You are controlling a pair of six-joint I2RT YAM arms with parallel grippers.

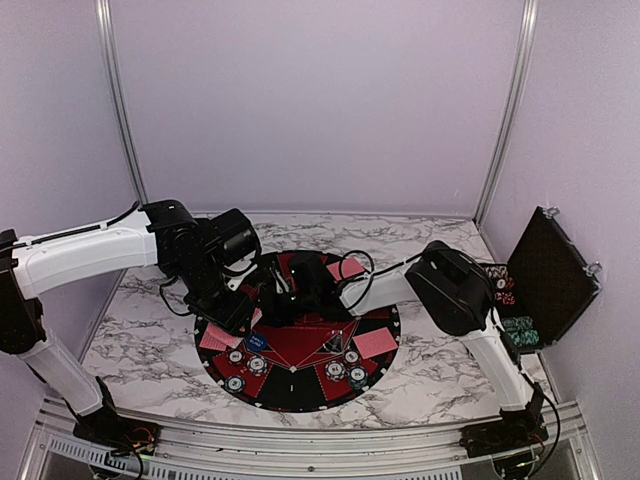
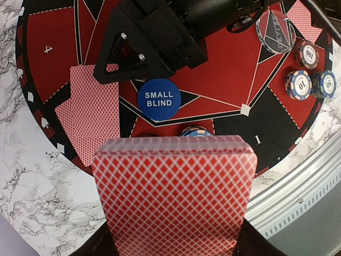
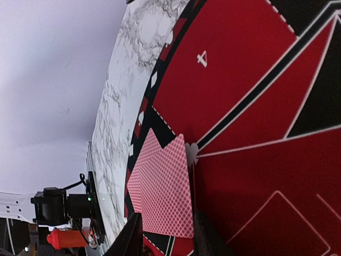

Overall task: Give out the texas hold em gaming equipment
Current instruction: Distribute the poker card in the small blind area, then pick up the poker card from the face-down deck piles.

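Far left: left arm (image 1: 90,250), white link stretched rightward from the table's left side, black wrist bent down over the left rim of the round black-and-red mat (image 1: 300,395). Left gripper (image 1: 236,312) clamped on a deck of red-backed cards (image 2: 173,197), backs toward the wrist camera, poised over the mat's edge.

Just beyond the deck: blue SMALL BLIND marker (image 2: 159,98) flat on the mat, striped chips (image 2: 297,84) grouped to its right.

Centre: right gripper (image 3: 168,218) low over the seat marked 4, fingers (image 3: 133,234) parted, gripping nothing. Two overlapping cards flat on the mat, near edge between the fingertips.

Right: right arm (image 1: 497,358), rising from its base at the near edge, folded at a black elbow, forearm reaching leftward across the mat.

Far right: open black case (image 1: 555,275) at the table's edge, stacked chips (image 1: 518,332) beside it.
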